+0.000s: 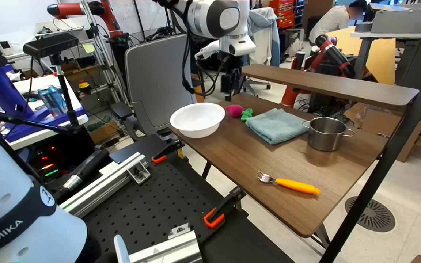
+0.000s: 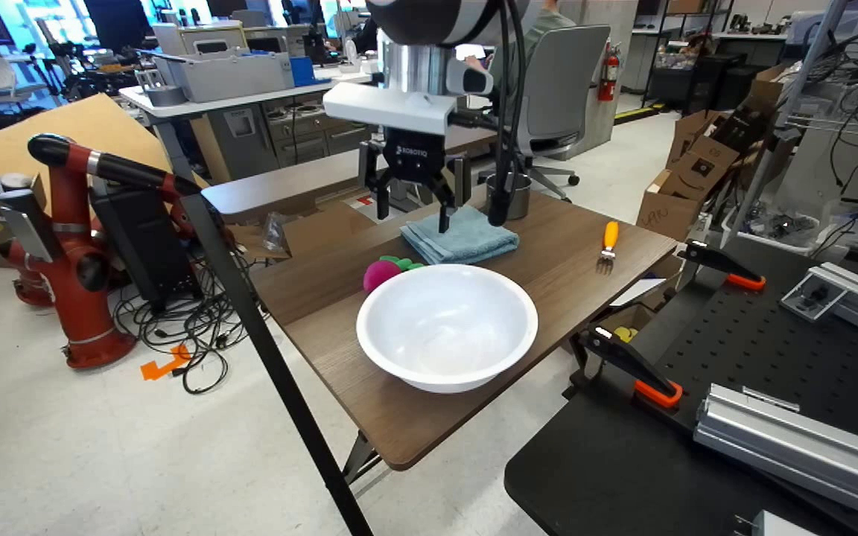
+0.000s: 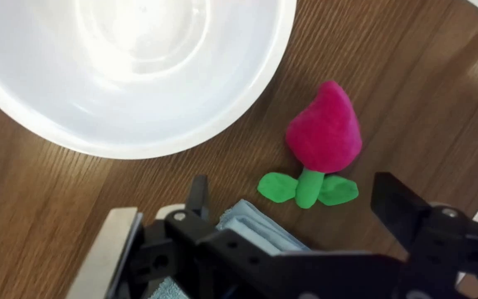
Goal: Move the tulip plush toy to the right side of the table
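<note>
I see the fingers (image 3: 398,209) spread apart above the tabletop (image 1: 232,160); the tulip toy (image 3: 324,139) lies near the white bowl (image 2: 447,327).

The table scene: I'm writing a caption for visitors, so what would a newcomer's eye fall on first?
Probably the wide, round white bowl, standing near one end of the brown wood-topped table. Beside it lies the vivid magenta-and-green plush tulip toy, its stem end toward the folded light-blue cloth towel. Above the table hangs the black two-fingered pincer, open.
</note>
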{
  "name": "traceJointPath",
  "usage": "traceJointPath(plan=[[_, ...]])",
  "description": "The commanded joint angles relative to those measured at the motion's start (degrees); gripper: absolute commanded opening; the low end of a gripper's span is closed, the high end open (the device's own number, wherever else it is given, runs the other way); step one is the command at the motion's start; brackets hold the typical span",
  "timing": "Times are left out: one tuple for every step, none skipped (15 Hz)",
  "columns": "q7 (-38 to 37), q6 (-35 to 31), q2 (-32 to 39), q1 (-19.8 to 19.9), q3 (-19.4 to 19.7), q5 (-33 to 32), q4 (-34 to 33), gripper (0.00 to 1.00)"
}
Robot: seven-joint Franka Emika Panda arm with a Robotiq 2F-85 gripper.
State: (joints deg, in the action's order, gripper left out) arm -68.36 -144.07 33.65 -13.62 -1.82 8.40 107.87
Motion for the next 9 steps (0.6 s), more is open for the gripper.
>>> traceJointPath(plan=[[-3.91,1.64,4.93,-2.15,2.18,-1.16,-5.56,1.0],[-4.71,1.81,5.79,-2.44,2.49,-1.17,-6.28,1.0],[-5.5,2.24,7.05,-2.74,2.86,-1.36,-7.58,1.0],[-6.22,2.66,8.29,-3.06,3.26,-1.59,-8.9,1.0],[-6.84,2.98,9.24,-3.29,3.64,-1.72,-9.93,1.0],[-7.34,3.42,10.51,-3.33,3.84,-1.62,-11.42,1.0],[-7.9,3.85,11.58,-3.46,4.11,-1.63,-12.58,1.0],[-8.48,4.57,12.42,-3.55,4.35,-1.69,-13.62,1.0],[-8.74,5.17,13.3,-3.45,4.33,-1.61,-14.66,1.0]])
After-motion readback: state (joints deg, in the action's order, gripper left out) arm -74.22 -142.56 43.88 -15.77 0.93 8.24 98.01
